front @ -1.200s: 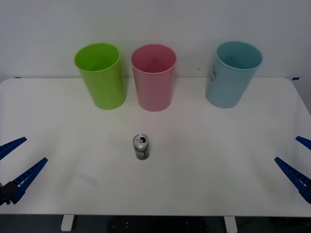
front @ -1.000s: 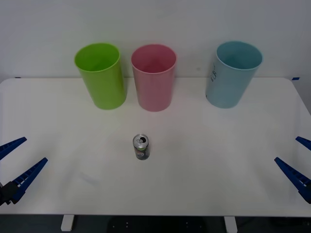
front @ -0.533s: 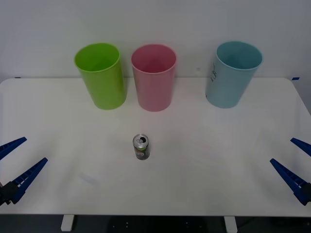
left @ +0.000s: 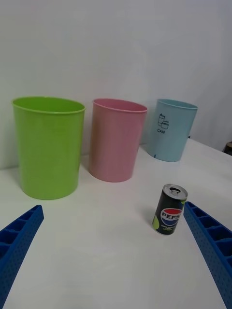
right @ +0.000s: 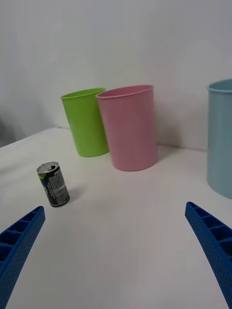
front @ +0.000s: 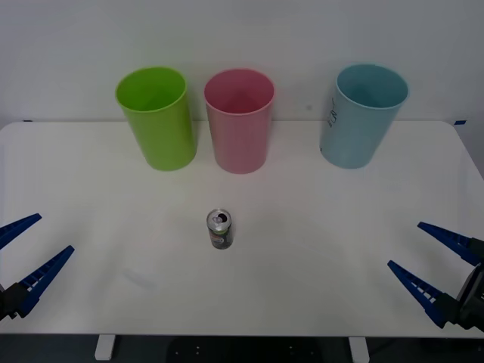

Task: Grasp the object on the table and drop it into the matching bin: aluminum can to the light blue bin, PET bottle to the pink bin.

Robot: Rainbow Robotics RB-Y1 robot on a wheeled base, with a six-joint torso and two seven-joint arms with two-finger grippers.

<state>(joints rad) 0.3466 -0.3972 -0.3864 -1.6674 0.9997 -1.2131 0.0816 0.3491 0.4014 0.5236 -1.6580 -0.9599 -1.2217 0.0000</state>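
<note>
Mid-table (front: 318, 249) — aluminum can (front: 220, 229) upright, dark w/ silver top.

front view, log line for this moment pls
can upright mid-table, ungrasped | right gripper open near right edge | left gripper open, parked

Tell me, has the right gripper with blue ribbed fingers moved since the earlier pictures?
Yes. The right gripper, open, has come inward from the white table's right edge, toward the small dark can, which stands where it stood.
</note>
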